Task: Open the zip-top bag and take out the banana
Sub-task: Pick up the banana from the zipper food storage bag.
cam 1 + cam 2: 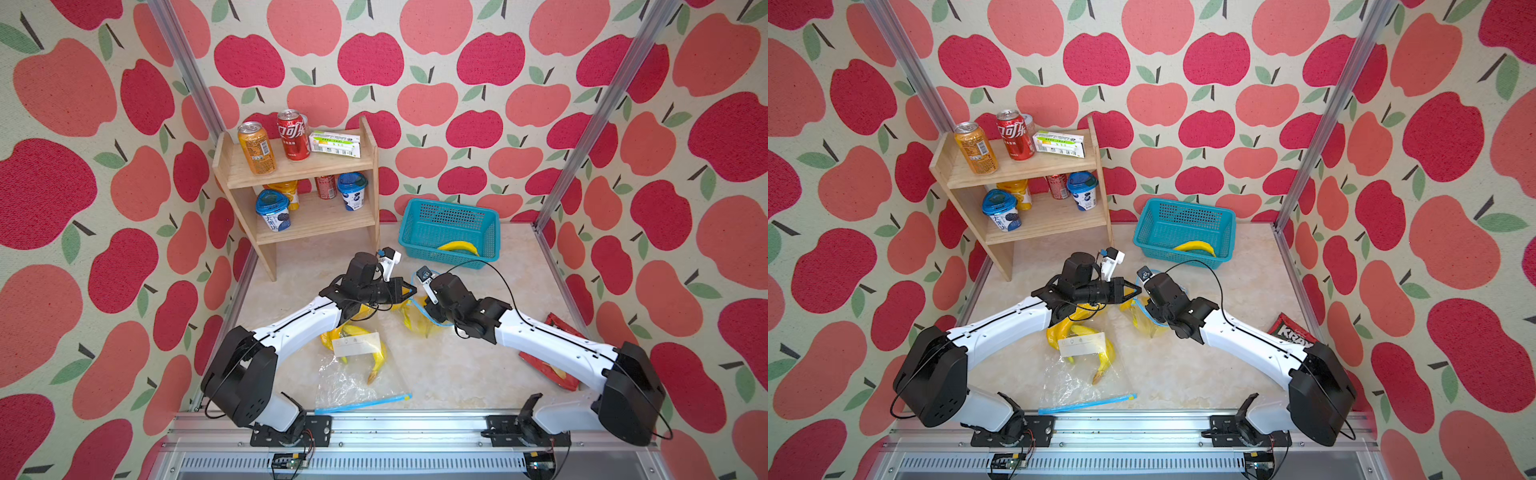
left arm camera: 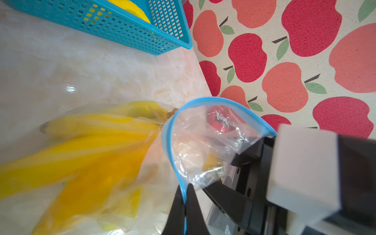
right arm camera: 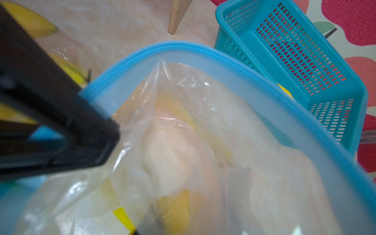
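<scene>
The left gripper (image 2: 184,186) is clamped tight on the blue zip rim (image 3: 183,47) of the bag (image 2: 203,142), its two black fingers pressed together over the strip. From that pinch the bag's mouth gapes in a loop toward the right gripper (image 1: 430,309), which sits at the opposite side of the opening. Its fingers are still partly spread and closing at the rim. The bananas (image 2: 91,142) lie inside the bag, just below the left gripper's tips, blurred yellow through the film. Beyond both grippers stands a teal basket (image 1: 449,208) with a single fruit (image 1: 459,248) in it. Back toward the left arm's base lies a second clear bag (image 1: 353,374), and a red snack pack (image 1: 1291,332) lies under the right arm
</scene>
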Robot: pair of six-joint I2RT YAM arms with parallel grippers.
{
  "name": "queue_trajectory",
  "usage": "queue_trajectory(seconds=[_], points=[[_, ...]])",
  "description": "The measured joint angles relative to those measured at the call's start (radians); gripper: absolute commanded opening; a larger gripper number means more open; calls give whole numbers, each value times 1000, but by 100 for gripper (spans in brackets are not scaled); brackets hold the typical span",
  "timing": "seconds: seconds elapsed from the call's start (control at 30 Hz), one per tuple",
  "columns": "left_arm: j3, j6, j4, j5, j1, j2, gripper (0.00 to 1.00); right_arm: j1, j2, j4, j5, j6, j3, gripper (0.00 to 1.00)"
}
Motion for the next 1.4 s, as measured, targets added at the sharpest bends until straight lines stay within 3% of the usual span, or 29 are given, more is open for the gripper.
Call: queue_trajectory(seconds=[0.13,0.2,0.23,0.3,0.43,0.73,0.87,1.0,1.17,1.4], points=[[0,0,1,-3,-9,10,3,14,-67,-117,1,84,22,29],[5,5,2,-7,-23,10,8,16,-89,-164,2,116,37,27],[8,8,1,-11,-29,10,14,16,-95,-179,7,126,40,27],[11,22,12,-19,-46,10,45,23,-103,-192,27,134,39,27],[3,44,26,-27,-67,-8,68,27,-105,-173,62,133,10,26],[-23,105,-16,-56,6,-263,90,-15,-187,-3,80,65,-169,26],[-33,138,-54,-44,110,-291,87,-78,-283,91,17,25,-269,26],[-21,198,-102,5,197,-130,80,-177,-379,161,-109,-2,-325,26],[-21,260,-136,43,195,73,78,-249,-439,208,-228,-23,-330,26],[26,293,-91,88,192,158,73,-275,-438,225,-325,-37,-332,26]])
